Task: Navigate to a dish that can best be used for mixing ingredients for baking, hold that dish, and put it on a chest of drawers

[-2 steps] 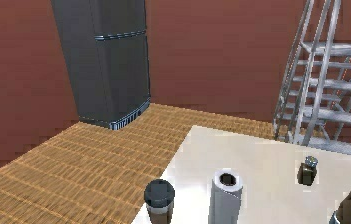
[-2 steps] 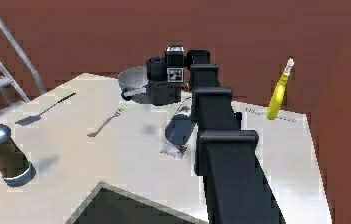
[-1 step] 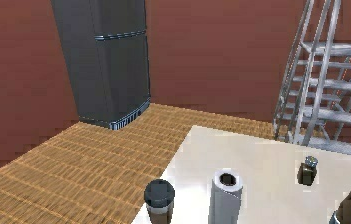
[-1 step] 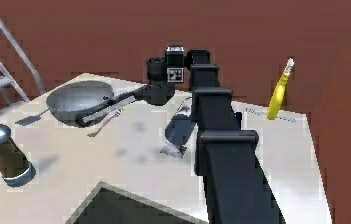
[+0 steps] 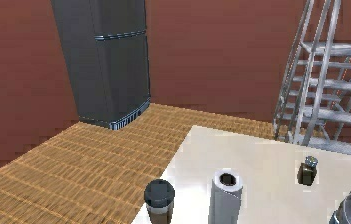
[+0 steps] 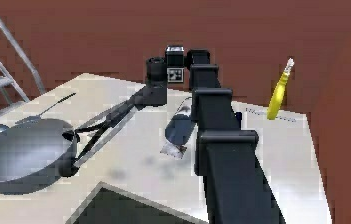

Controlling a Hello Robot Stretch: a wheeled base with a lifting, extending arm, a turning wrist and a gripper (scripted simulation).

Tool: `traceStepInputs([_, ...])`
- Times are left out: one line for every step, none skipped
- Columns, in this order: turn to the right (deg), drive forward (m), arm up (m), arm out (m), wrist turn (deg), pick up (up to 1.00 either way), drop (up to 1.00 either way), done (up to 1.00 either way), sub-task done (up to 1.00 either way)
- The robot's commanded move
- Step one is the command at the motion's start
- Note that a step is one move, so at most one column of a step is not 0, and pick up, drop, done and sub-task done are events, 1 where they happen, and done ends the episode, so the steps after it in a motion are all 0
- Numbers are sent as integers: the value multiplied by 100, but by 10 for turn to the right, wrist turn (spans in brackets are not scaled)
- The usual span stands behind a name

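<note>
The tool's (image 6: 80, 142) thin fingers end at the rim of the wide grey metal bowl (image 6: 23, 152), which sits on the pale surface (image 6: 108, 92) (I cannot tell whether the tool holds anything). To the tool's right lies a dark-and-silver oblong object (image 6: 179, 128); farther right stands a yellow bottle (image 6: 277, 95). The white squares (image 6: 173, 52) bear black marks too small to read.

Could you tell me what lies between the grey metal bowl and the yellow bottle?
In the arm side view, between the grey metal bowl and the yellow bottle lie the gripper, a dark-and-silver container on its side, and the dark arm.
</note>
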Motion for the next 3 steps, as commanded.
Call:
traceStepInputs([0, 0, 0, 0, -180, 0, 0, 0, 0])
traceStepInputs([0, 0, 0, -28, 0, 0, 0, 0, 0])
traceStepInputs([-450, 0, 0, 0, 0, 0, 0, 0, 0])
